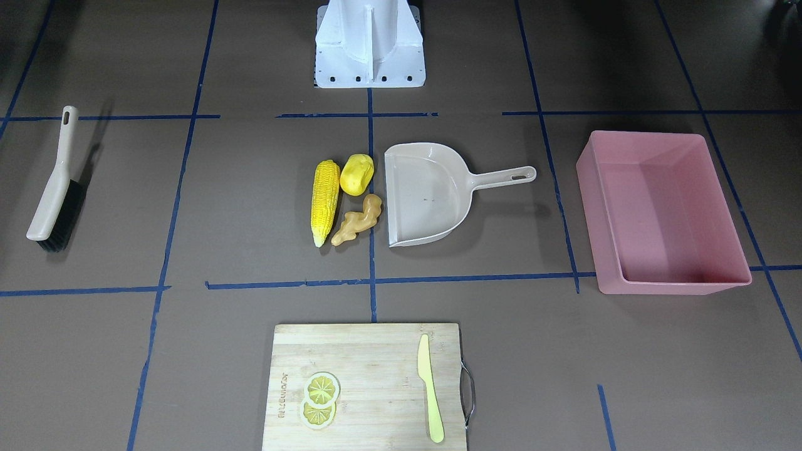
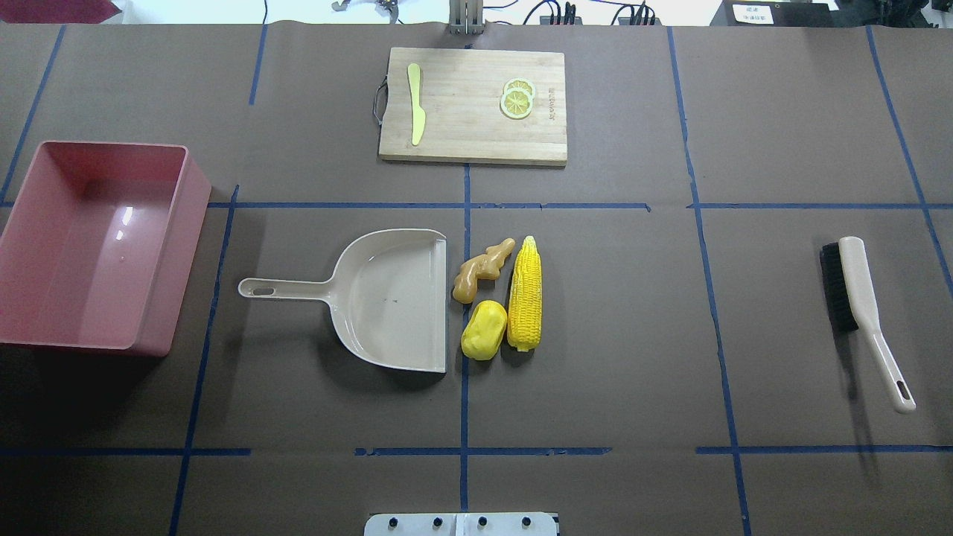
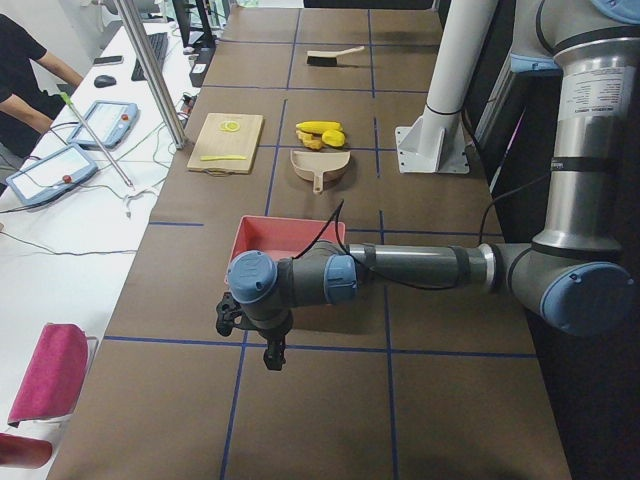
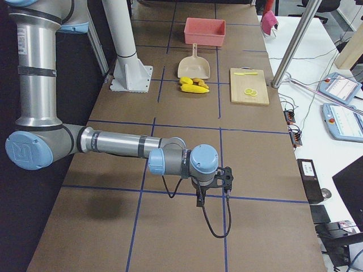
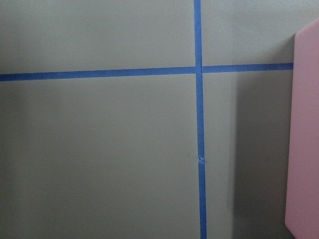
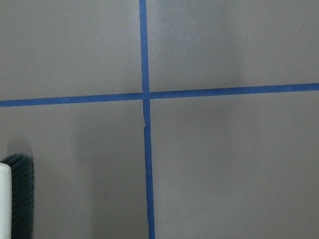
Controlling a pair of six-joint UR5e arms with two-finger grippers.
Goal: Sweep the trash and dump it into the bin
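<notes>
The corn cob (image 2: 524, 304), the yellow potato-like lump (image 2: 484, 330) and the tan ginger root (image 2: 482, 269) lie together at the table's middle, just off the open mouth of the beige dustpan (image 2: 387, 298). The pink bin (image 2: 89, 246) stands empty at the left in the overhead view. My left gripper (image 3: 252, 335) hangs over the table beside the bin's outer wall (image 5: 305, 134). My right gripper (image 4: 218, 182) hangs over bare table at the other end. Neither touches anything, and both are open.
A beige hand brush (image 2: 856, 298) with black bristles lies at the right in the overhead view, and its end shows in the right wrist view (image 6: 12, 199). A wooden cutting board (image 2: 473, 104) with lemon slices (image 2: 517, 98) and a pale yellow knife (image 2: 415, 113) lies at the far edge.
</notes>
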